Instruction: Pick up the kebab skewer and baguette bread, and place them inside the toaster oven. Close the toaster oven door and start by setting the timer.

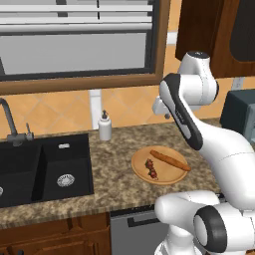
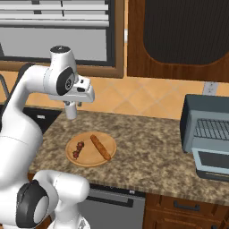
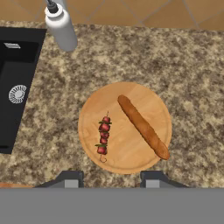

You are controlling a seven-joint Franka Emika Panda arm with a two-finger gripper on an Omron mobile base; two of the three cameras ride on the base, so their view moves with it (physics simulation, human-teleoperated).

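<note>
On a round wooden board (image 1: 172, 178) (image 2: 90, 159) (image 3: 131, 155) on the granite counter lie the kebab skewer (image 1: 151, 168) (image 2: 78, 150) (image 3: 103, 138) and, beside it, the baguette bread (image 1: 170, 160) (image 2: 100, 147) (image 3: 143, 127). My gripper (image 2: 70, 112) (image 3: 110, 181) hangs well above the board, pointing down, open with nothing between its fingertips. The toaster oven (image 2: 208, 118) (image 1: 239, 112) stands at the right of the counter. Its door (image 2: 214, 164) is folded down, and the wire rack shows inside.
A black sink (image 1: 45, 169) (image 3: 13, 78) with a faucet (image 1: 10, 124) takes up the left of the counter. A white soap bottle (image 1: 104, 126) (image 3: 61, 27) stands behind the board by the wall. Bare counter (image 2: 152, 147) lies between board and oven. Cabinets hang above.
</note>
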